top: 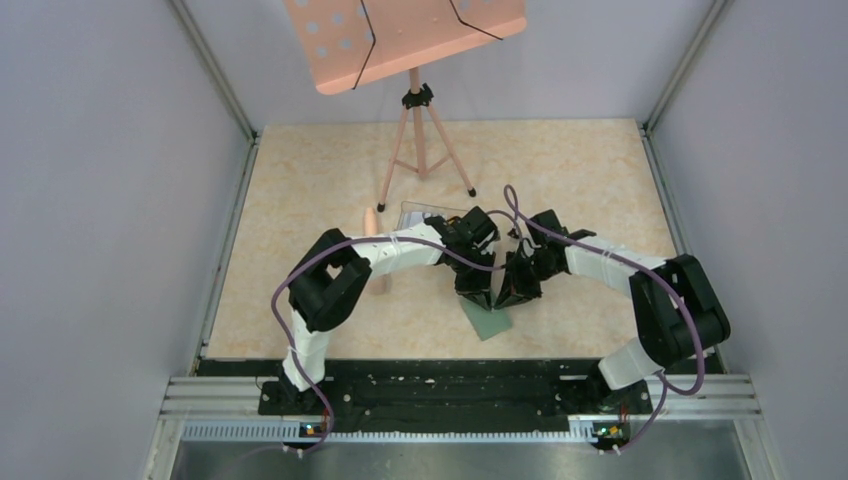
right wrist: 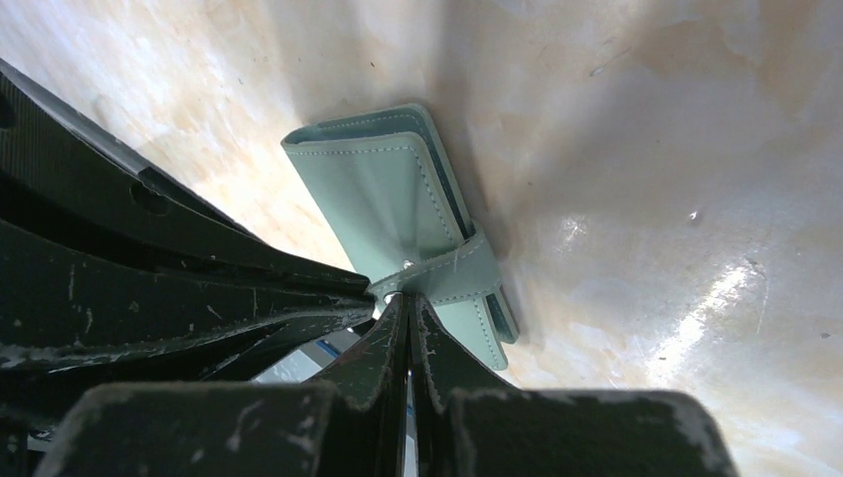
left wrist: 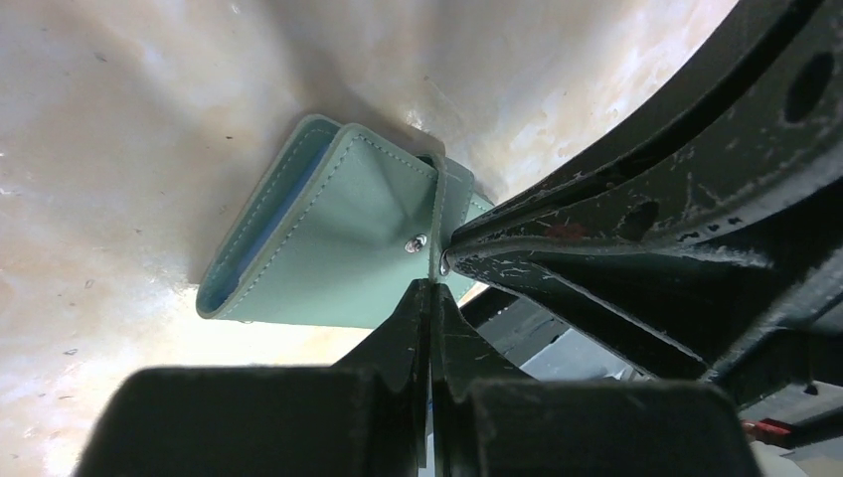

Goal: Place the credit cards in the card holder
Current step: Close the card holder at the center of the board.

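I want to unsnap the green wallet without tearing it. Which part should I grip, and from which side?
Grip the narrow strap at its free end by the snap stud, coming from above. It seems the only part raised off the flat wallet, so fingertips can pinch it.

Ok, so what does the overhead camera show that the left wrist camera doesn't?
Only the overhead view shows the pink music stand on its tripod, the clear box and both whole arms. Only the left wrist view shows detail on the green card holder: its snap stud and blue lining. Both views show the card holder, the marbled table, and the left gripper and right gripper, both shut, with their tips meeting at the holder's strap.
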